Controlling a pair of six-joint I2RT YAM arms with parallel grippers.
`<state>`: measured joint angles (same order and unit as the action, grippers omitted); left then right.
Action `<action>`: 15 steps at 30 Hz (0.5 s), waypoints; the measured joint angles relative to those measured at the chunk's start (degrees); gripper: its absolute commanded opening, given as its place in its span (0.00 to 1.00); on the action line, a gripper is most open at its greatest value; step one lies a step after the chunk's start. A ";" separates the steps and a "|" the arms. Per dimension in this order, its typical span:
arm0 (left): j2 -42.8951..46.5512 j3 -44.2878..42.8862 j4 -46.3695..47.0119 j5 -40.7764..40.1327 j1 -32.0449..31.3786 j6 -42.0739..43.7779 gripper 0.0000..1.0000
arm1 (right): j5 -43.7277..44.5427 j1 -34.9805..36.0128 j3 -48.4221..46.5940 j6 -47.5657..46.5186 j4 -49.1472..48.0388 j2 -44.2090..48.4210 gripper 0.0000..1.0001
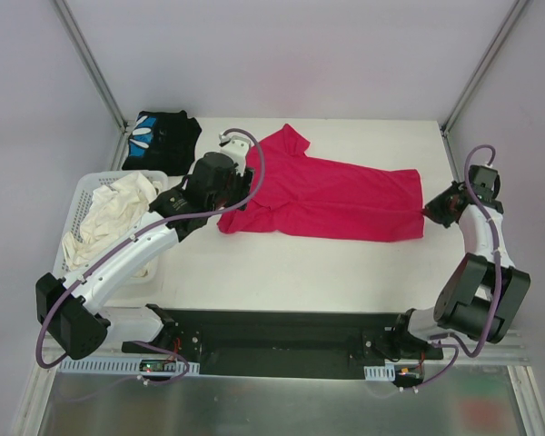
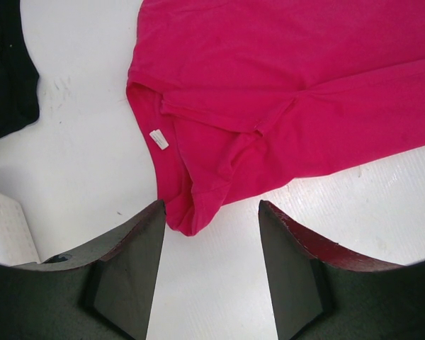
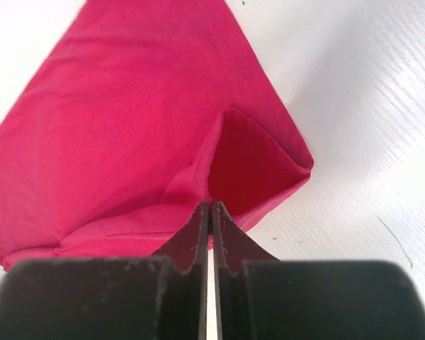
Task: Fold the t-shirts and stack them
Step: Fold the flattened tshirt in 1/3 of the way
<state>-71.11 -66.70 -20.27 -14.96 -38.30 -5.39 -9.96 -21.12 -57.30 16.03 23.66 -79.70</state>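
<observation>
Folding looks partly done: the right hand pinches the magenta-red t-shirt by its hem, while the left hand, spread above the collar, must next drop and grip.

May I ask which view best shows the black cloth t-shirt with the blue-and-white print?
Top external: the black cloth t-shirt, print included. Left wrist catches only its plain edge; right wrist shows none.

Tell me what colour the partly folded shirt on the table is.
The t-shirt is plain magenta-red, clearest from the top external view.
</observation>
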 measured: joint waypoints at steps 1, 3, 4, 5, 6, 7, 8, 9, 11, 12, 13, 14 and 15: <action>0.00 0.00 0.00 -0.02 0.00 0.00 0.54 | 0.07 0.00 -0.02 -0.07 -0.02 -0.33 0.02; 0.00 0.00 0.00 -0.02 0.00 -0.02 0.54 | 0.15 0.00 -0.87 -0.26 0.33 -2.14 0.02; -0.02 0.00 0.00 -0.02 0.00 -0.04 0.54 | 0.17 0.00 -1.68 -0.35 0.37 -3.78 0.02; -0.02 0.00 0.00 -0.02 0.00 -0.04 0.54 | 0.20 0.00 -2.32 -0.44 0.17 -5.40 0.02; -0.02 0.00 0.02 -0.04 0.00 -0.04 0.54 | 0.22 0.00 -2.89 -0.44 0.07 -6.97 0.02; 0.00 0.00 0.02 -0.07 0.00 -0.02 0.54 | 0.26 0.00 -3.23 -0.44 -0.02 -8.13 0.02; 0.00 0.00 0.02 -0.07 0.00 -0.02 0.54 | 0.31 0.00 -3.58 -0.44 -0.22 -9.51 0.02; -0.02 0.00 0.04 -0.09 0.00 -0.02 0.54 | 0.33 0.00 -3.96 -0.44 -0.33 -10.82 0.02; 0.00 0.00 0.04 -0.13 0.00 0.00 0.54 | 0.52 0.00 -4.94 -0.42 -0.55 -13.27 0.02; -0.02 0.00 0.04 -0.24 0.00 0.02 0.54 | 0.57 0.00 -5.60 -0.42 -0.57 -14.45 0.02; 0.00 -0.02 0.04 -0.39 0.00 0.04 0.54 | 0.59 0.00 -6.40 -0.42 -0.61 -15.69 0.02; -0.02 -0.02 0.04 -0.50 0.00 0.04 0.54 | 0.61 0.00 -7.13 -0.42 -0.72 -16.65 0.02; 0.00 -0.02 0.04 -0.57 0.00 0.07 0.54 | 0.63 0.00 -8.15 -0.42 -0.87 -17.94 0.02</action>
<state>-71.11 -66.72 -20.23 -15.53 -38.30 -5.32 -9.32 -21.12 -65.45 15.62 22.79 -97.65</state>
